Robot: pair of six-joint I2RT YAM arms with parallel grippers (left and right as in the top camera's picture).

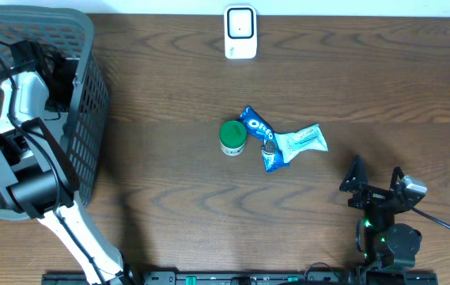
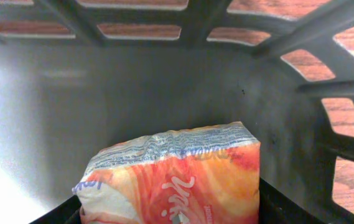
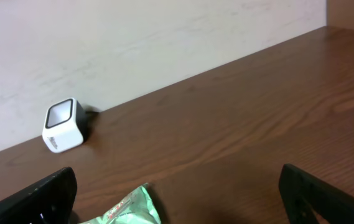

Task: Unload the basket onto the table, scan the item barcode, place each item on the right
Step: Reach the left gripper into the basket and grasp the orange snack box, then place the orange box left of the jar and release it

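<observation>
Orange packet (image 2: 177, 180): inside the grey basket (image 2: 183, 81), just under the left gripper (image 1: 54, 77).
Feel: probably light, soft, crinkly and slippery.
Best hold: gently across its middle.
Left fingers: cannot tell.
Right gripper (image 1: 376, 180): fingers wide, holding nothing.

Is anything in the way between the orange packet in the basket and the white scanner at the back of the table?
Yes, the basket's mesh wall on the scanner side encloses the orange packet; it would likely have to come up over the rim. Past that, only bare table shows.
</observation>
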